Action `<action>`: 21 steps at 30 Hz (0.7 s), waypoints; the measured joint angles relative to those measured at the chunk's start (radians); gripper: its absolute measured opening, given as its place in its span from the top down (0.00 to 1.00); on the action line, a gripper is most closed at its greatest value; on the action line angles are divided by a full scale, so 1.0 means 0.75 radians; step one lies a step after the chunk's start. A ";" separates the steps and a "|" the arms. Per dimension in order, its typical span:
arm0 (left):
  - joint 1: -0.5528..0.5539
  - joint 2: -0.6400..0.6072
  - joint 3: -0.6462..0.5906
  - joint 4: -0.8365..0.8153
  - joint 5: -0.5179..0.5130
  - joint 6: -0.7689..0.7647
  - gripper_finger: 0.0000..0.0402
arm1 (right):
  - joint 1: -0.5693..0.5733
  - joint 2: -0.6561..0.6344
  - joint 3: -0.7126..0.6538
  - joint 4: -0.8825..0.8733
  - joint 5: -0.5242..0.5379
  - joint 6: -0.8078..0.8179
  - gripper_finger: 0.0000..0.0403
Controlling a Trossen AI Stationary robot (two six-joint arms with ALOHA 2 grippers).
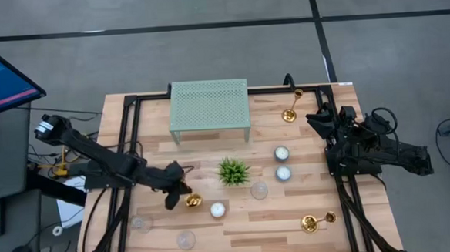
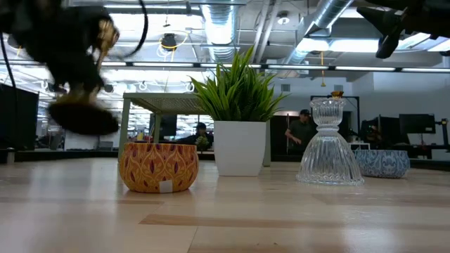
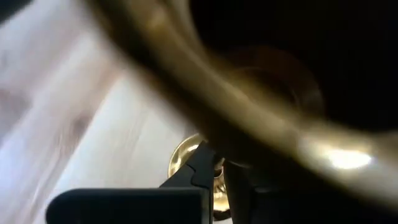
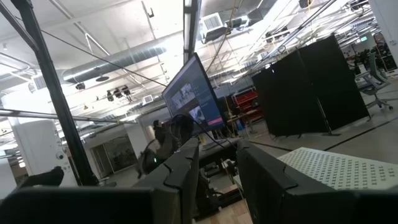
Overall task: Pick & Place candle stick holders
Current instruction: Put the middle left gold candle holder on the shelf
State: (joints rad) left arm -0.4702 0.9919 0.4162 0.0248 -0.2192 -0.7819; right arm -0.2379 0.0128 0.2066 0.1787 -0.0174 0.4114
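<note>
Three gold candle stick holders show in the high view. One point(image 1: 290, 111) lies at the far right near the green mesh rack point(image 1: 209, 107), and another point(image 1: 313, 223) lies at the near right. The third point(image 1: 193, 200) is in my left gripper point(image 1: 182, 194), which is shut on it left of the small plant point(image 1: 233, 172). In the low view this holder point(image 2: 88, 112) hangs blurred above the tabletop. My right gripper point(image 4: 217, 174) waits raised at the table's right edge, pointing up into the room, its fingers apart with nothing between them. My left gripper pinches the holder's thin stem point(image 3: 217, 190) between its two fingers. They come from the table's left, slanting down, and lie across the stem. The holder is tilted and lifted clear of the table, with its flared base point(image 2: 84, 118) lowest.
White tealights point(image 1: 281, 153) point(image 1: 283, 172) point(image 1: 218, 210) and clear glass cups point(image 1: 259, 190) point(image 1: 186, 239) point(image 1: 141, 221) are scattered over the wooden table point(image 1: 156, 145). The low view shows an orange patterned bowl point(image 2: 158, 167) and a ribbed glass piece point(image 2: 330, 144). People stand in the room behind.
</note>
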 joint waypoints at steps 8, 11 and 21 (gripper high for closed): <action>0.058 -0.249 0.103 -0.007 -0.413 -0.046 0.96 | 0.000 0.000 0.000 0.000 0.035 -0.001 0.74; 0.134 -0.298 0.178 -0.001 -0.578 -0.058 0.96 | 0.000 0.000 0.000 0.000 0.035 -0.001 0.74; 0.502 -0.182 0.578 -0.035 -0.555 0.266 0.96 | 0.000 0.000 0.000 0.000 0.051 -0.002 0.74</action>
State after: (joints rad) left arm -0.0935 0.8553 0.8501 -0.0012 -0.6353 -0.5825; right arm -0.2379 0.0128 0.2066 0.1787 0.0210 0.4103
